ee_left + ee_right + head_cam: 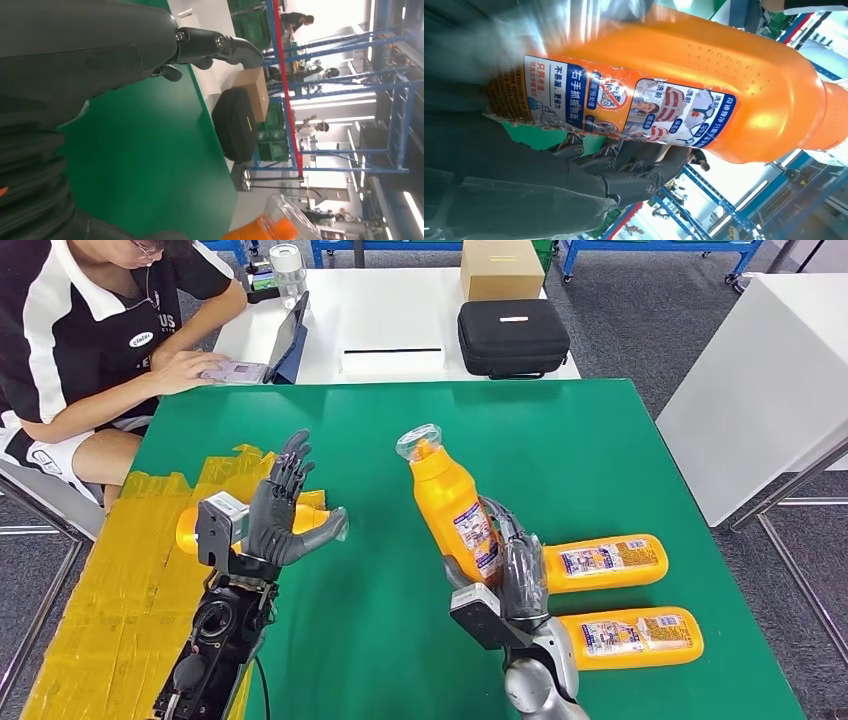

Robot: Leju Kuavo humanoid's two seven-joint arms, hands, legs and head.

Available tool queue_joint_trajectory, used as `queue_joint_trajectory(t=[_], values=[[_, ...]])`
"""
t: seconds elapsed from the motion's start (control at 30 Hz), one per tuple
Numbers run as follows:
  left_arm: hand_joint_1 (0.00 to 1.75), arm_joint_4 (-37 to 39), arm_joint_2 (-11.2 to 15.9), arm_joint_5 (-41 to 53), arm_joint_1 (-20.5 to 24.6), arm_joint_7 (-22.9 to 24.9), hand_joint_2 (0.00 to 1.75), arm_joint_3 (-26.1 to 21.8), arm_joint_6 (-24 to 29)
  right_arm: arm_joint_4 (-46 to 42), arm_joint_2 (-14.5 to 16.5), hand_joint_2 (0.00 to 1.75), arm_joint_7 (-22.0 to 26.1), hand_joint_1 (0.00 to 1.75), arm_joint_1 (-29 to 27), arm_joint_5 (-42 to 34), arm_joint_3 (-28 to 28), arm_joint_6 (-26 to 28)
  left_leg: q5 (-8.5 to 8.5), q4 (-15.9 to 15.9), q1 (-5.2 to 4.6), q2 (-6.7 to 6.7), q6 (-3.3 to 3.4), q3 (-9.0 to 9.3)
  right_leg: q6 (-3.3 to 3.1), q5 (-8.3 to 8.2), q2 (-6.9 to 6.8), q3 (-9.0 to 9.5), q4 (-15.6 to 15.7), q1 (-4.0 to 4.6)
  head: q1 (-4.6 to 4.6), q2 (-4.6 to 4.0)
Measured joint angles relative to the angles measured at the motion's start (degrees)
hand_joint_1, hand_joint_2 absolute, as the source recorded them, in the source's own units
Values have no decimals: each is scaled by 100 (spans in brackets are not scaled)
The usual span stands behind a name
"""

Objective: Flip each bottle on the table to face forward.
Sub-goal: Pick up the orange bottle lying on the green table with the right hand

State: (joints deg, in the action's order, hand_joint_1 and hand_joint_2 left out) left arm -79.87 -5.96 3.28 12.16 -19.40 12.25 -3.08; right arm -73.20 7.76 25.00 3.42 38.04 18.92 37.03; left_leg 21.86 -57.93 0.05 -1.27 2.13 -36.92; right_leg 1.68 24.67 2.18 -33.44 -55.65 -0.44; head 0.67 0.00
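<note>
- held orange bottle (704, 95), gripped by the right hand (549, 185): label in Chinese, readable parts "右手抓握", "不易漏,更省力", "洗前", "洗后"; red no-sign circle on the same label
- two lying bottles (600, 562) at 3 o'clock of the held one: labels too small to read
- person's shirt (70, 330): small oval badge, letters "US" partly visible

Bare green table (600, 460) ahead; two lying bottles (600, 562) (628, 636) right; yellow tape (110, 590) left
</note>
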Motion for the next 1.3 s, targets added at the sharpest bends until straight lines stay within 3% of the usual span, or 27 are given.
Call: queue_joint_trajectory(t=[0.97, 1.3], values=[[0, 144, 60, -332, 195, 305, 175, 108, -942, 160, 19, 175, 2, 175, 300, 394, 416, 255, -1, 0, 0, -1, 1, -10, 0, 0, 0, -10, 0, 0, 0, 0], [0, 347, 60, -1065, 305, 685, 175, 210, -1444, 180, 59, 175, 66, 175, 338, 540, 543, 257, -1, 0, 0, -1, 1, -11, 0, 0, 0, -10, -1, 0, 0, 0]])
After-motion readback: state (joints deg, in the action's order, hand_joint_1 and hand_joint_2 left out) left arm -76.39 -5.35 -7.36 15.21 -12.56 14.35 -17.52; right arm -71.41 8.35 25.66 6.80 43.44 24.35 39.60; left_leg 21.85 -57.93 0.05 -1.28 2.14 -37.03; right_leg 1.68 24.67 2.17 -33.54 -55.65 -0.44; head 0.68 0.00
